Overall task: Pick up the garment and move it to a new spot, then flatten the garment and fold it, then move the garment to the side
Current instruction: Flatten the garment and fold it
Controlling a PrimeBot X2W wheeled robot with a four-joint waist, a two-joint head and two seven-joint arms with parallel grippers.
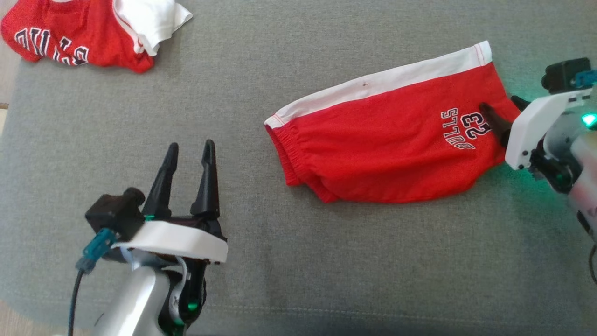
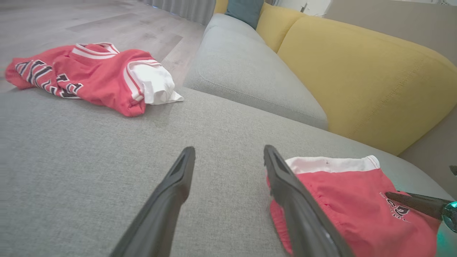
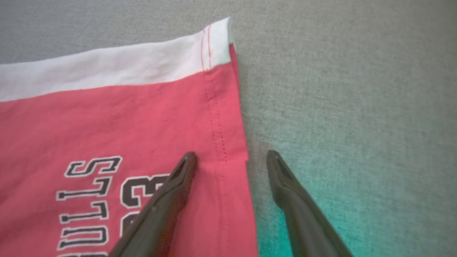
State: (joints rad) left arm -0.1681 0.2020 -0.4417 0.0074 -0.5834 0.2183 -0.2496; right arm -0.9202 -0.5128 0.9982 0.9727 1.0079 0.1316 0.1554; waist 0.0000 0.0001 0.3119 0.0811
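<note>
Left of the folded red, white-striped fabric shorts on a grey sofa cushion: a crumpled red-and-white jersey, cropped by the frame, and the left claw, wide and empty. The shorts lie left-to-right, waistband left; the right claw, wide, straddles their hem.

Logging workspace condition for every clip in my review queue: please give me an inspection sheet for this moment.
Surface: grey cushion, flat fabric.
Job's things: red shorts with a white band, lying flat, right of centre.
Clutter: red jersey, crumpled with white cloth at the far left corner.
Grippers: left gripper open over bare cushion; right gripper open, straddling the shorts' hem edge.
Cables: dark cable with a blue connector at the left wrist.
Surroundings: yellow backrest, wooden floor.
</note>
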